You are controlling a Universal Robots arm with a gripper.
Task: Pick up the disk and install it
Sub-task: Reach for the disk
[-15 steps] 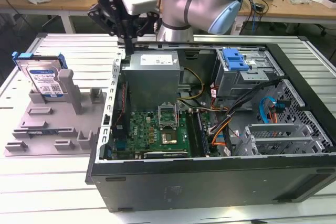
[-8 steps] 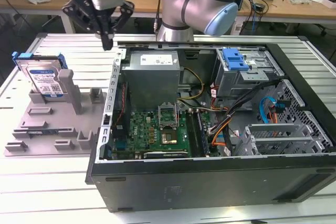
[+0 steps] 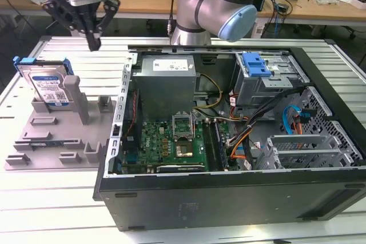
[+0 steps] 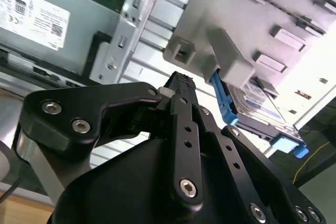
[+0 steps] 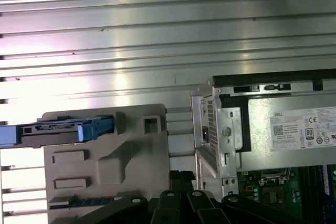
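In the exterior view the tool (image 3: 93,43) hangs in open air, its fingers pressed together on nothing. Below it, toward the exterior view's left, one disk (image 3: 48,84) stands on edge in a grey holder (image 3: 68,141) on the worktop (image 3: 46,210), top edge free. One open computer case (image 3: 229,198) lies on the tool's other side. In the second wrist view the closed fingertips (image 4: 181,81) are clear of the disk (image 4: 257,103). In the first wrist view the disk (image 5: 58,129) shows edge-on, with bare worktop between holder and case.

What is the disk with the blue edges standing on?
The disk stands on edge in a grey holder, against a grey post. Its bottom edge is hidden by the holder's ridges.
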